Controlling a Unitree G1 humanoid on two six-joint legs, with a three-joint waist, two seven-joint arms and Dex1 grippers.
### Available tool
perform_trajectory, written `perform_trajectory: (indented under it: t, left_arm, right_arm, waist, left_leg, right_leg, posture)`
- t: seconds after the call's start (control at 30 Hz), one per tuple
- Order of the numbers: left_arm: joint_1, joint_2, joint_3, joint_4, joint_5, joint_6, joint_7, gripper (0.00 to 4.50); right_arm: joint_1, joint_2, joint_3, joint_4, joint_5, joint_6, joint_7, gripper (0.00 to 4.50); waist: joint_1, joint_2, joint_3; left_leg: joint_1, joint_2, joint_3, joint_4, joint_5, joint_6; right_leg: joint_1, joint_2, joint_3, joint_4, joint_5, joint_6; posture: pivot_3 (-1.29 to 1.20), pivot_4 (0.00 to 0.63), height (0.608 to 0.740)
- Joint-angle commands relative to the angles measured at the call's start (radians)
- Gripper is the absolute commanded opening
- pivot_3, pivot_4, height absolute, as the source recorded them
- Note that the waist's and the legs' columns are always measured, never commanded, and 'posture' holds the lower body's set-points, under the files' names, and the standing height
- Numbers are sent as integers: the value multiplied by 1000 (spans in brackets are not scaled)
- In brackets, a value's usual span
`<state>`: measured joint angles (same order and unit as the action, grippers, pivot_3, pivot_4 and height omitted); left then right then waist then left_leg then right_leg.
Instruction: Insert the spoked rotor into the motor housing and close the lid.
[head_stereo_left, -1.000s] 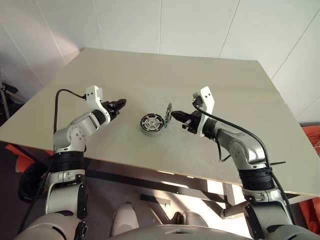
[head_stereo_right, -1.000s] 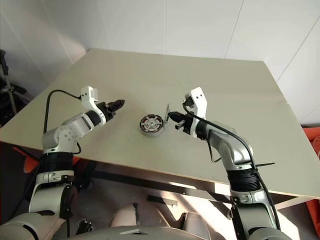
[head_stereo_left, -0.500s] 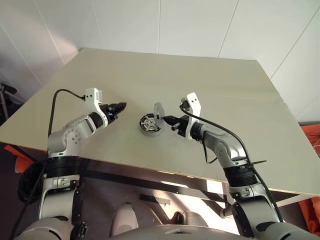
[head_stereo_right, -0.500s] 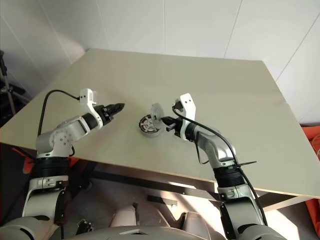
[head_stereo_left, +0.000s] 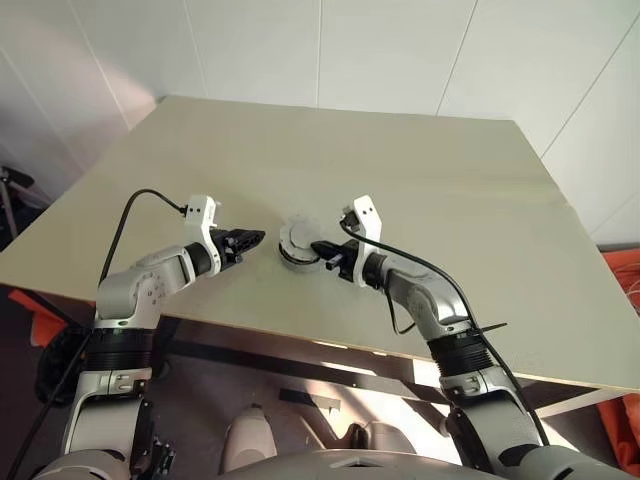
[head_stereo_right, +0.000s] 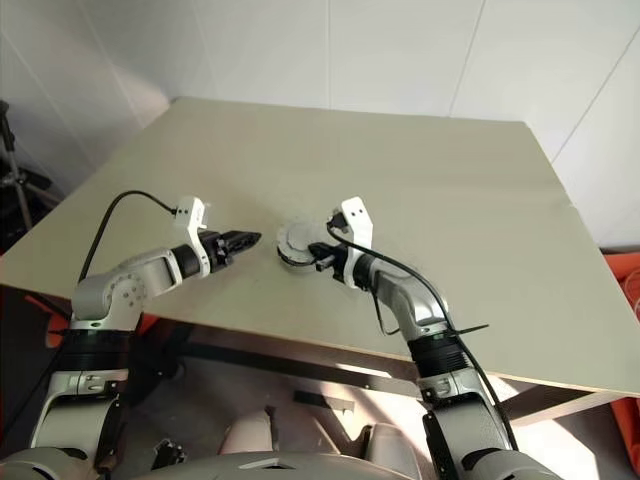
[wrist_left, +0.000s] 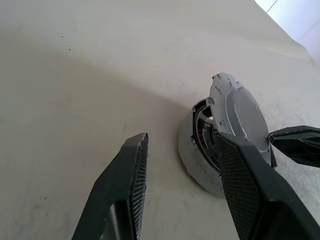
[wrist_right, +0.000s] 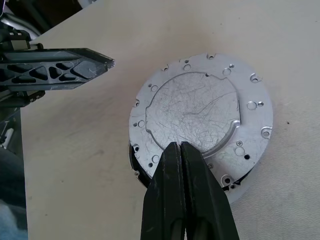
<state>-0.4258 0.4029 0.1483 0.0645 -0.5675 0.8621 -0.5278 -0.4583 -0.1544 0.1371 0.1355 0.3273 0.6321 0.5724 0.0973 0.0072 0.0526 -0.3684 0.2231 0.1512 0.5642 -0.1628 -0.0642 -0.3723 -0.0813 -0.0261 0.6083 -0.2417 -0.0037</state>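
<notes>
Lowered since a second ago: lid (head_stereo_left: 297, 236), held upright beside the motor housing (head_stereo_left: 297, 259) then, now tipped over the housing's top. Right gripper (head_stereo_left: 316, 247) swung in to the housing's right side; left gripper (head_stereo_left: 254, 238) drawn nearer on its left.

Head views: housing on the table (head_stereo_left: 420, 170) between both grippers, lid covering it.

Left wrist view: left gripper (wrist_left: 181, 145) fingers spread, holding nothing, just short of the housing (wrist_left: 200, 167). Lid (wrist_left: 239, 120) tilted, one edge raised, reddish winding visible in the gap beneath.

Right wrist view: right gripper (wrist_right: 180, 146) fingers pressed together over the near edge of the lid (wrist_right: 200, 117); dark housing rim (wrist_right: 136, 167) peeking out below. Cannot tell whether pinching the edge.
</notes>
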Motion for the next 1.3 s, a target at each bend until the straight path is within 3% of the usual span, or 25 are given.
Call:
perform_trajectory:
  t: [0.03,0.73,1.13,1.3]
  left_arm:
    - [-11,6,11,-29,2,-20,-4,2257]
    - [-46,-9,18,41,32,-68,17,2257]
    - [-59,-19,20,71,48,-96,23,2257]
    - [-56,-15,23,64,48,-97,25,2294]
  right_arm:
    - [-31,4,-4,20,-11,-31,8,0]
    - [30,-31,-16,51,-60,-48,-39,0]
    - [-9,-46,-46,-88,-6,-62,2,0]
    - [-11,-34,-9,-44,-41,-116,31,1226]
  waist:
    - [0,0,0]
    - [0,0,0]
    - [-2,0,0]
    - [0,0,0]
  left_leg:
    - [0,0,0,0,0,0]
    - [3,0,0,0,0,0]
    - [0,0,0,0,0,0]
    - [0,0,0,0,0,0]
  right_leg:
    - [0,0,0,0,0,0]
    - [2,0,0,1,0,0]
    - [0,1,0,0,0,0]
    - [0,1,0,0,0,-1]
  posture:
    - [0,0,740]
    - [0,0,740]
    - [0,0,740]
    - [0,0,740]
